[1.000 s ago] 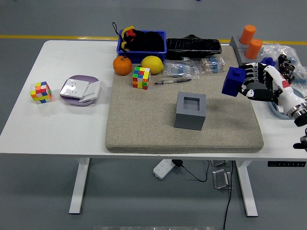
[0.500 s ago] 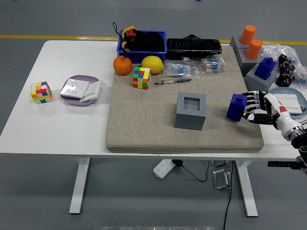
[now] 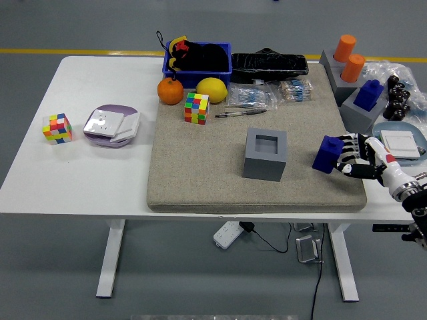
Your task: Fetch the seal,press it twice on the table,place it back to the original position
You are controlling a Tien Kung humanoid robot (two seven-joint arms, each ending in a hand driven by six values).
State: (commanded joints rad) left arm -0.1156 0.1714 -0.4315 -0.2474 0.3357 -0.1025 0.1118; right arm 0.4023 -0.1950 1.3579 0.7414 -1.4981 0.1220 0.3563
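Gripping the blue seal (image 3: pixel 328 155) with our right hand (image 3: pixel 357 157), fingers closed around it, we have tilted it slightly since 0.5 s ago. It is a dark blue block, low over the grey mat (image 3: pixel 200 167), right of the grey box (image 3: pixel 265 154).

Layout on the table (image 3: pixel 80 180)
Mat (image 3: pixel 200 173) centre; holder (image 3: pixel 265 155) on it; seal (image 3: pixel 327 154) right of holder, in right hand (image 3: pixel 357 159)
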